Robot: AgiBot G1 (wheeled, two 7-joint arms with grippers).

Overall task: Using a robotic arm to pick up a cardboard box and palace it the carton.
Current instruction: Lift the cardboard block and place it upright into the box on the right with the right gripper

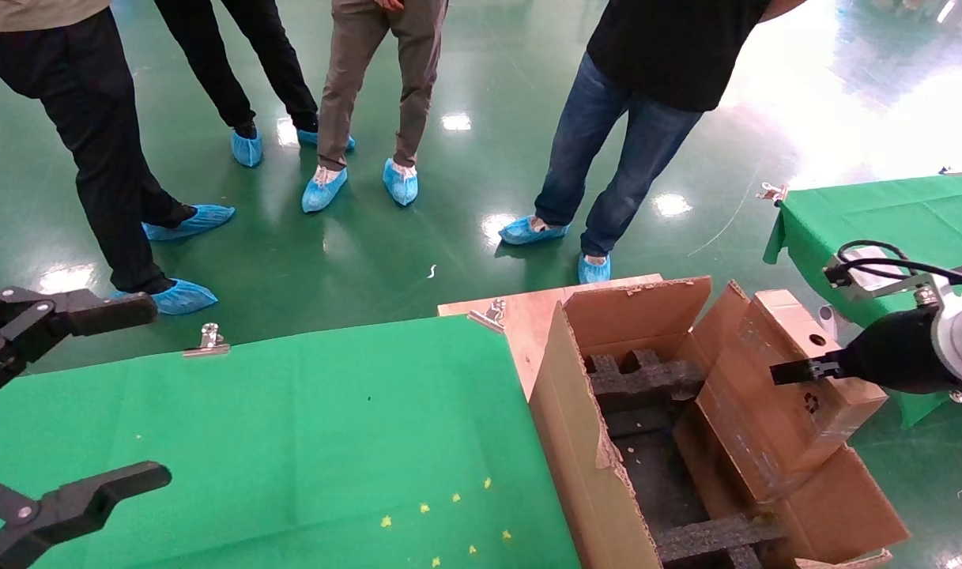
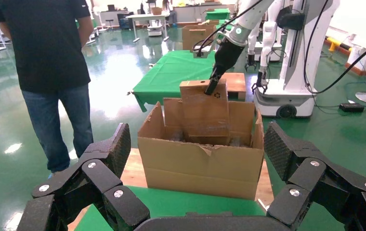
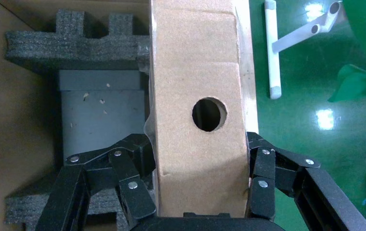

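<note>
We see the right gripper (image 3: 198,192) clamped on the cardboard box (image 1: 797,387) above the carton (image 1: 607,458) rim, lower right; left gripper (image 2: 195,159) spread apart, lower left.

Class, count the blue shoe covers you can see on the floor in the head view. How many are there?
8, all beyond the green table: two far left, two behind, two centre, two near the carton. Others may be hidden.
</note>
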